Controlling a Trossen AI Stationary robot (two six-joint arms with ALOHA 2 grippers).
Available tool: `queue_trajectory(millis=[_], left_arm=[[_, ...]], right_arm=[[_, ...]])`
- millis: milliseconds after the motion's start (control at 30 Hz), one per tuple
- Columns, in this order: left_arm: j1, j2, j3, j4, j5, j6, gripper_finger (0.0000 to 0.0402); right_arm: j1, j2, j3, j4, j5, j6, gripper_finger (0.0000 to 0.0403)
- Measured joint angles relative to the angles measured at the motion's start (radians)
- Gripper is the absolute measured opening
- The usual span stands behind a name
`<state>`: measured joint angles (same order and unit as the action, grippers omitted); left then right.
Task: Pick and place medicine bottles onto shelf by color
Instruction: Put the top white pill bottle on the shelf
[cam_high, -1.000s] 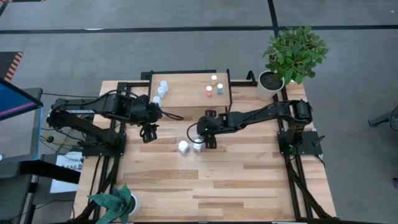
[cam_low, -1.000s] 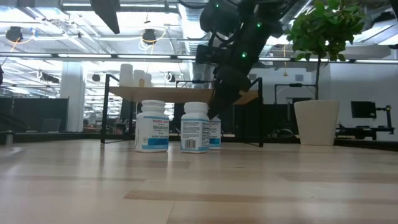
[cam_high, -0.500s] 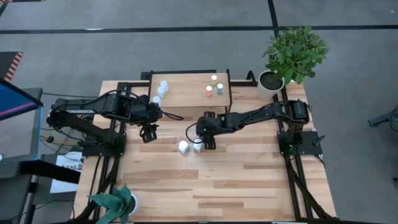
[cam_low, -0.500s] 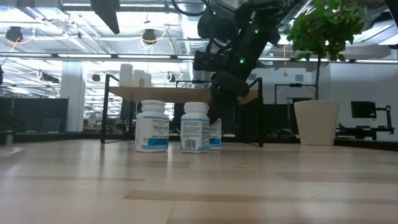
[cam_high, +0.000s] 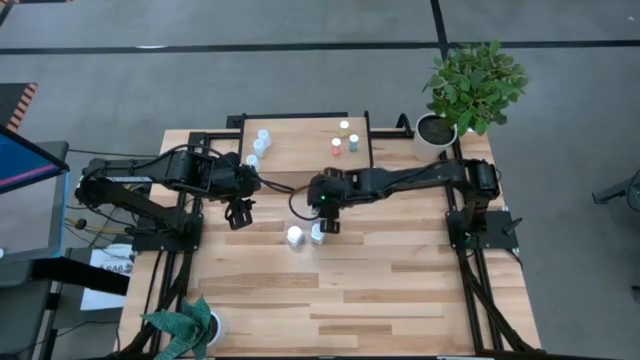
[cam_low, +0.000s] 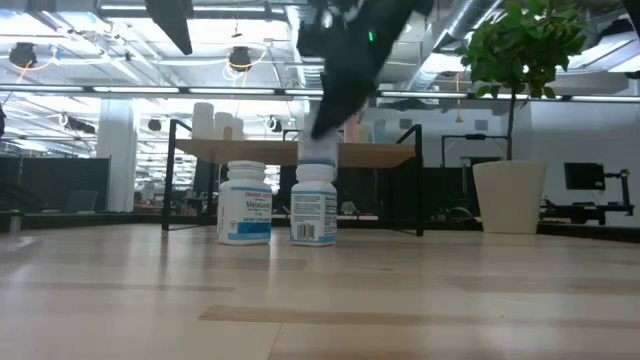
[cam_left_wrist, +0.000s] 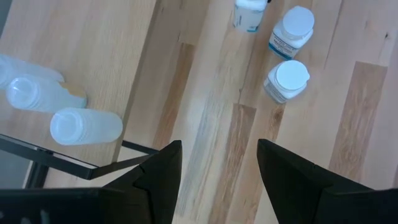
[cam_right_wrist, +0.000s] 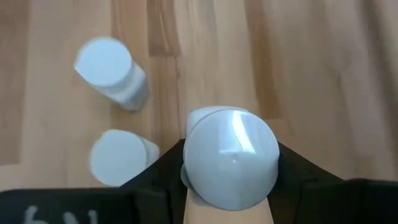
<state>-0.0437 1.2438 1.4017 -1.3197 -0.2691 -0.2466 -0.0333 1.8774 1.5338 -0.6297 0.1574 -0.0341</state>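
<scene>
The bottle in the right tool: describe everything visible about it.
The bottle is a small white cylinder with a smooth, glossy white cap, plastic by its look. It sits upright between the dark fingers of the right tool, which press its two sides. In the low view it hangs lifted off the wooden table, just above two white bottles left standing there.

right end effector (cam_right_wrist: 231, 180) | clamps white-capped bottle (cam_right_wrist: 230, 163) | two bottles (cam_right_wrist: 111, 71) below

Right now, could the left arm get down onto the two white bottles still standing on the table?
Probably yes. The left gripper hangs open beside the shelf, with bare tabletop between it and the two white bottles. The right gripper, shut on a lifted bottle, sits close above them and could crowd the approach.
</scene>
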Motion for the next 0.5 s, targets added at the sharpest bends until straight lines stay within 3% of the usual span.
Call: queue_trajectory(millis=[267,500], left_arm=[[0.000,-0.001,0.001,0.002,0.000,0.000,0.0197],[0.000,-0.001,0.001,0.000,0.000,0.000,0.0196]], right_arm=[[-0.042,0.000,0.265,-0.195,0.002,-0.054,0.0178],[-0.142,-0.001,0.386,-0.203,0.001,-0.195,0.0177]])
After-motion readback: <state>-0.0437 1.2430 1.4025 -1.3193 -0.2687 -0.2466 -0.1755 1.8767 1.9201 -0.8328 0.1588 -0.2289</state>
